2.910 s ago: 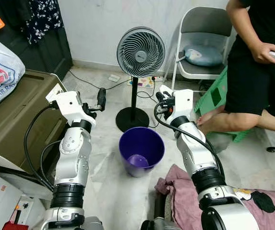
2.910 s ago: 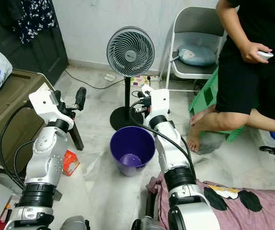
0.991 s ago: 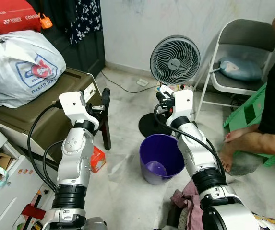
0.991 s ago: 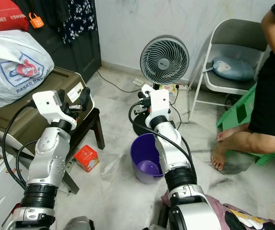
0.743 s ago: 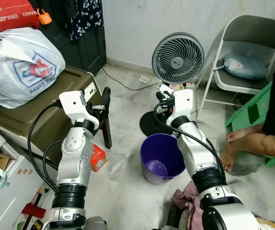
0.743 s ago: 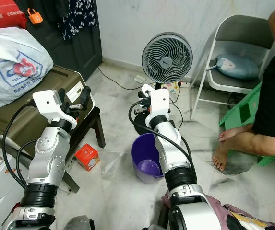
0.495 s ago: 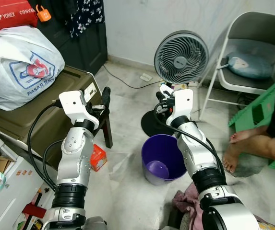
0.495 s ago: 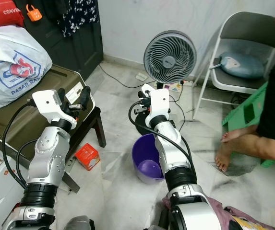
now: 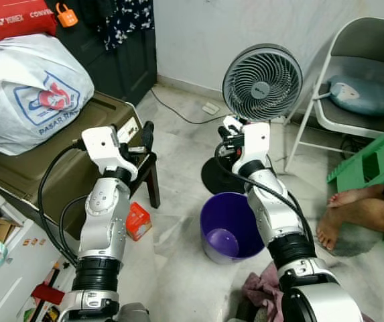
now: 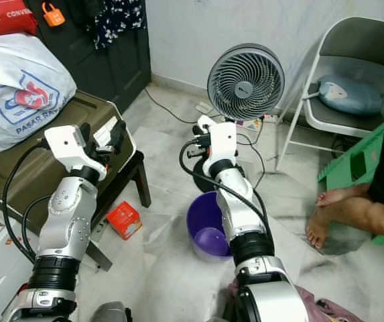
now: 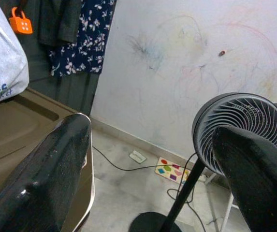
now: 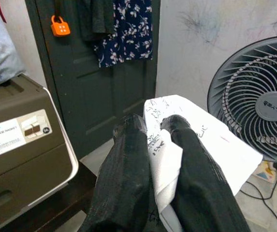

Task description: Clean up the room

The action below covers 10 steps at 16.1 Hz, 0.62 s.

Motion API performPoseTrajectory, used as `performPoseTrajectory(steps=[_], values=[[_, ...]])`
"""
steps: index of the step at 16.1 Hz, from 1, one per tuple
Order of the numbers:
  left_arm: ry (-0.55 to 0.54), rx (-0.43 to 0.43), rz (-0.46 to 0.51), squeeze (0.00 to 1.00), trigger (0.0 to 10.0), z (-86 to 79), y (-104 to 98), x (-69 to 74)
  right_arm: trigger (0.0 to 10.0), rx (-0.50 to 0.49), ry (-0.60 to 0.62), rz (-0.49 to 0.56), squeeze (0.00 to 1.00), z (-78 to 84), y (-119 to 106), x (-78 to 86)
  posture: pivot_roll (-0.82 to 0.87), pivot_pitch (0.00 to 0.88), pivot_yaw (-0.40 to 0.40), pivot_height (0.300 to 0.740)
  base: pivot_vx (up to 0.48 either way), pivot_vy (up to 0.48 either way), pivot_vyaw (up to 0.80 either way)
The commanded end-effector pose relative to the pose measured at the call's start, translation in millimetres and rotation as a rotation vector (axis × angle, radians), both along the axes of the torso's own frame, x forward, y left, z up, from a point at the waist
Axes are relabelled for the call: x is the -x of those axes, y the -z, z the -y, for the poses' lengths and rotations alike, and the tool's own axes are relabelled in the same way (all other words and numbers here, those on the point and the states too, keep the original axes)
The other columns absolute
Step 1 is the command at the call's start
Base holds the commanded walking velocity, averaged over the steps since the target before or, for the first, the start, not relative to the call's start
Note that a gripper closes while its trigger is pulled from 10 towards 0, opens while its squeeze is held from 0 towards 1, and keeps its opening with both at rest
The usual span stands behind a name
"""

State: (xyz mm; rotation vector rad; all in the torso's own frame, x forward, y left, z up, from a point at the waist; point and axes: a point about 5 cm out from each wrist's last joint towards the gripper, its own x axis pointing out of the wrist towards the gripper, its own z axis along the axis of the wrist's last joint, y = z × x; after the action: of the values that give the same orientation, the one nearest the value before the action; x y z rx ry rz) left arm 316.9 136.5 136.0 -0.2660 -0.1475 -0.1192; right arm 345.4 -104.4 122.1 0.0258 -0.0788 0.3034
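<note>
Right claw (image 12: 150,159) clamped on crumpled white paper (image 12: 196,145), held up w/ purple bin (image 9: 232,228) below it at 6 o'clock, nearer right arm. Left claw (image 11: 143,159) wide open, empty, at 9 o'clock.

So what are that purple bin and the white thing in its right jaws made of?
The purple bin looks like glossy moulded plastic: smooth walls, soft sheen. The white sheet in the right gripper seems thin paper with dark scribbles, creased where it is pinched, though it could be fabric.
</note>
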Motion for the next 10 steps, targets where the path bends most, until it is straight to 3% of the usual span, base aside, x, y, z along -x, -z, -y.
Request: performPoseTrajectory(steps=[1, 10], values=[[0.006, -0.003, 0.006, 0.00, 10.0, 1.9, -2.2, -1.7, 10.0, -0.004, 0.011, 0.008, 0.00, 1.3, -3.3, -2.9, 0.02, 0.000, -0.036, 0.740, 0.307, 0.000, 0.00], [0.009, -0.005, 0.003, 0.00, 10.0, 1.9, -1.5, -1.3, 10.0, -0.008, 0.014, 0.008, 0.00, 1.4, -3.0, -2.7, 0.02, 0.000, -0.035, 0.740, 0.324, 0.000, 0.00]])
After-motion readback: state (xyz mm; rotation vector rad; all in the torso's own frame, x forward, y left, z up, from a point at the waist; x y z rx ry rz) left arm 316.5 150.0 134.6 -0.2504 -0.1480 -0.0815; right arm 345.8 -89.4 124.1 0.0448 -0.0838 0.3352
